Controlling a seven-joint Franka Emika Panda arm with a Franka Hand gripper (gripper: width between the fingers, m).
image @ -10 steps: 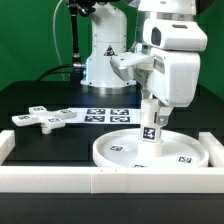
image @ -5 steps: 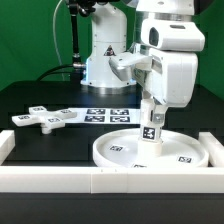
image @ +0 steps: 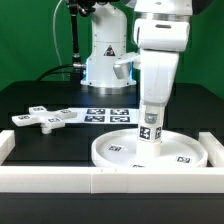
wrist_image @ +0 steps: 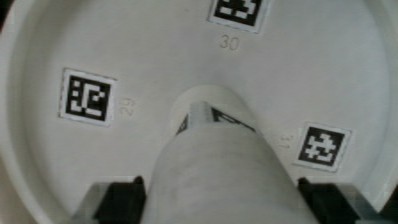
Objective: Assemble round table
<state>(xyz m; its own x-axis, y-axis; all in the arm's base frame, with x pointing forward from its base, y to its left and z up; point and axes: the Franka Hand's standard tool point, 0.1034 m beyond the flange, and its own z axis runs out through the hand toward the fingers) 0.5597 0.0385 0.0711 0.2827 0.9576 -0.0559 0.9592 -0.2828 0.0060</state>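
While the gripper (image: 150, 108) clamps the post (image: 150, 130) upright at the middle of the disc (image: 100, 155), a slight tilt or off-centre push could jam it or skid the disc sideways.

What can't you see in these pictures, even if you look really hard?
Exterior view: the post's own body hides where it meets the disc; touching or not, unclear.
Wrist view: the post covers the disc's middle; the picture edge cuts off the hand.
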